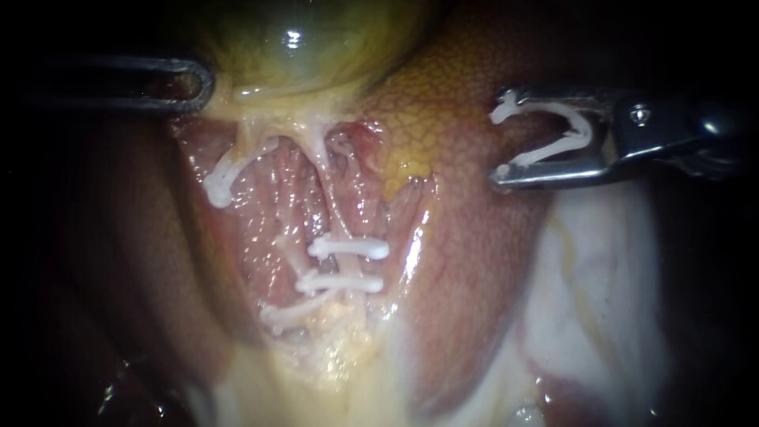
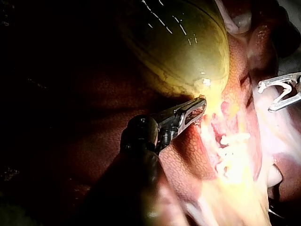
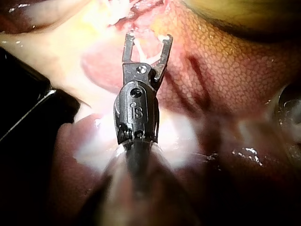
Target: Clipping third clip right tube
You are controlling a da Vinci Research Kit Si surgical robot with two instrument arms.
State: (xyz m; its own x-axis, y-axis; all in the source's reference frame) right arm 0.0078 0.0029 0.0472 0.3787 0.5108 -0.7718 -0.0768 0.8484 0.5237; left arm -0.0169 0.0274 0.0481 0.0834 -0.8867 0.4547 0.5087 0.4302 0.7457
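Note:
The right tube (image 1: 328, 186) runs down from the greenish gallbladder (image 1: 300, 39) through a raw red bed. Two white clips (image 1: 348, 247) (image 1: 340, 282) lie across it, one below the other. Lower still sits an angled clip (image 1: 288, 312); another clip (image 1: 221, 182) is on the left tube (image 1: 265, 150). My right instrument (image 1: 500, 141) hovers over the liver (image 1: 466, 237), well right of the tubes. Its jaws stand wide apart and carry an open white clip (image 1: 565, 134), seen also as the clip (image 3: 150, 49). My left instrument (image 1: 204, 83) has its jaws closed on the gallbladder's lower edge (image 2: 201, 107).
Pale whitish tissue (image 1: 601, 277) lies under my right instrument at the lower right. Yellow fat (image 1: 403, 162) sits between the tubes and the right instrument. The gallbladder's body (image 2: 188, 47) bulges above the left jaws.

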